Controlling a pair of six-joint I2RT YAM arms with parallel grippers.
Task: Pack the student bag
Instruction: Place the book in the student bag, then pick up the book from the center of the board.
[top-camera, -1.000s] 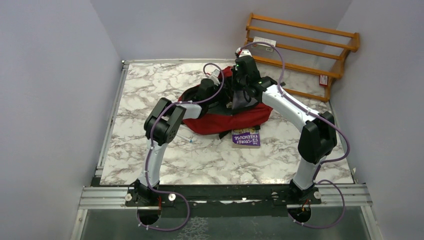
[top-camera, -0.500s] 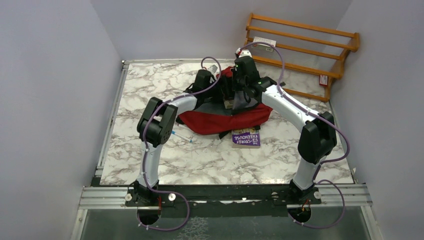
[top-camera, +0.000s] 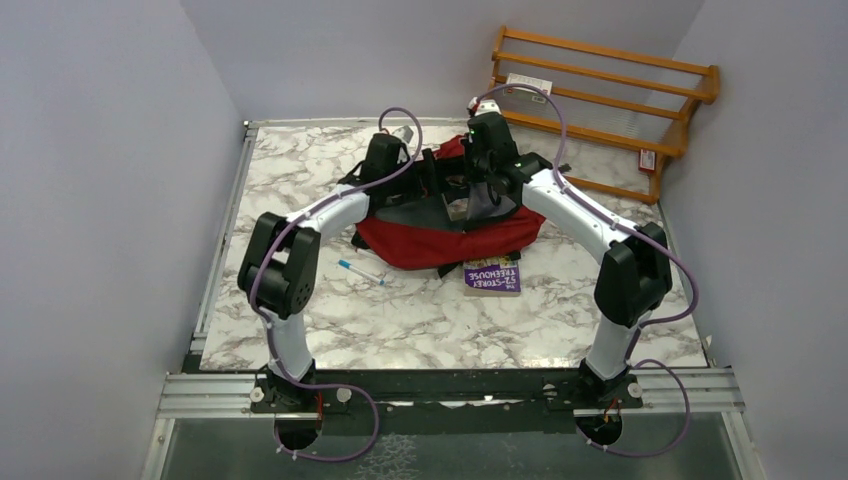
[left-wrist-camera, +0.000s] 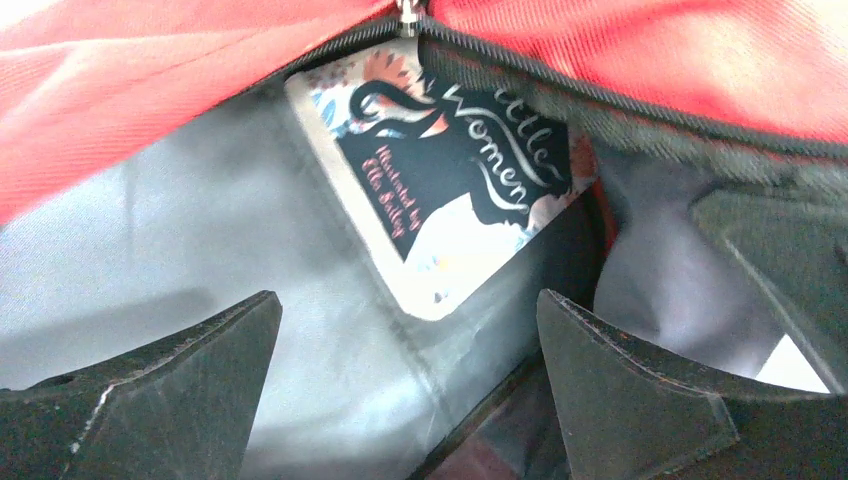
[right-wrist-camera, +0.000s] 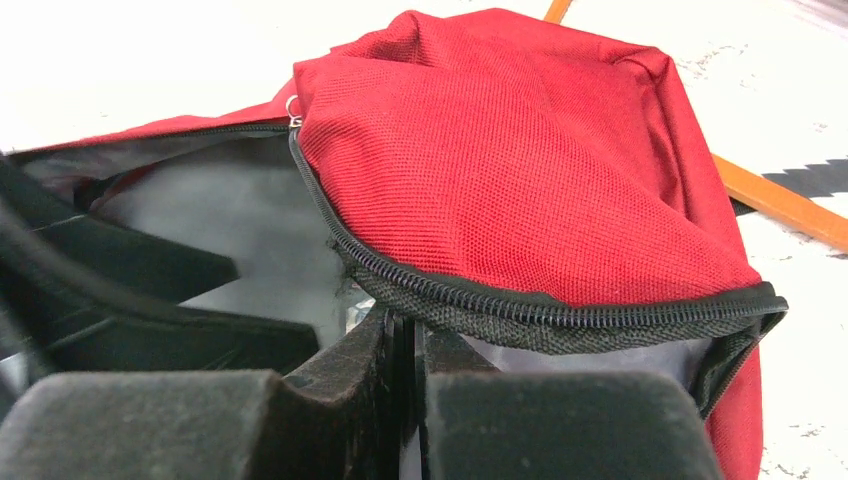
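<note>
Student bag (top-camera: 440, 240), soft floppy fabric (sags wherever unsupported), lies back-centre of table (top-camera: 300, 170) w/ mouth agape, so best held by its stiffer zip rim (right-wrist-camera: 520, 310), where right gripper (right-wrist-camera: 410, 325) pinches nearly together; left gripper (left-wrist-camera: 405, 300) splayed wide & empty over book (left-wrist-camera: 440, 180) inside.

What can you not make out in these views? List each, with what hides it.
- Left wrist: the novel's title start, covered by the student bag's zipper edge.
- Top: purple book's far end, under the bag.
- Top: pen, too small for detail.
- Right wrist: bag contents, behind its flap.
</note>
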